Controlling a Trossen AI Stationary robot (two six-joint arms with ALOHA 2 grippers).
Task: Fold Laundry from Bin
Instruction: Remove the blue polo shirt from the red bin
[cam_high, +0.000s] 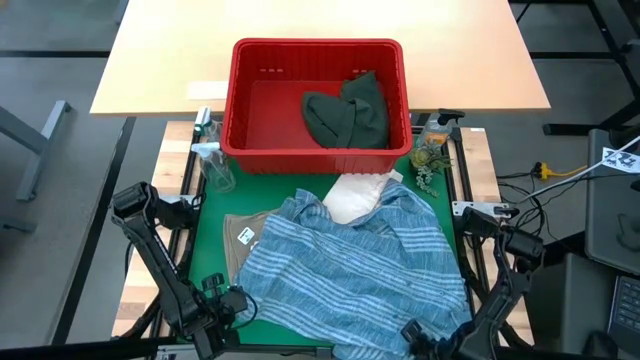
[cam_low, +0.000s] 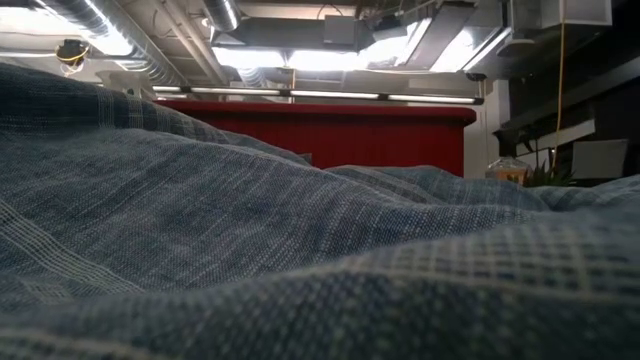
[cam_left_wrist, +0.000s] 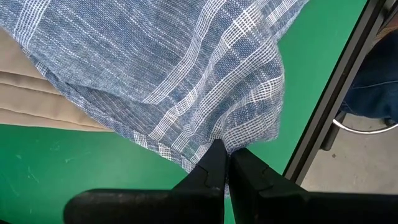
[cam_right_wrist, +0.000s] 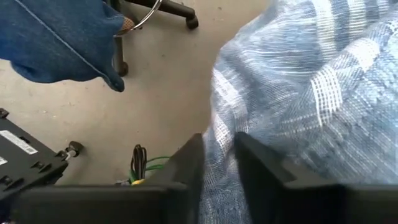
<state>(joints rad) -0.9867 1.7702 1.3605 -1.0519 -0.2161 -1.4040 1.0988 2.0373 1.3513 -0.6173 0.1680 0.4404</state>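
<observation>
Though half-buried, tan garment (cam_high: 240, 235) under shirt (cam_high: 350, 265).

Overhead camera: looks down at a slant on the whole table, red bin (cam_high: 318, 100) far side, striped shirt (cam_high: 355, 265) near side.
Low camera: table height, facing the bin (cam_low: 330, 135) across shirt folds (cam_low: 250, 230) lying close against the lens.
Left wrist camera: close above its jaws, shirt edge (cam_left_wrist: 186, 81) just ahead.
Right wrist camera: close behind its jaws, shirt (cam_right_wrist: 311, 93) between and beyond them.
Shared: shirt, all four views.
</observation>
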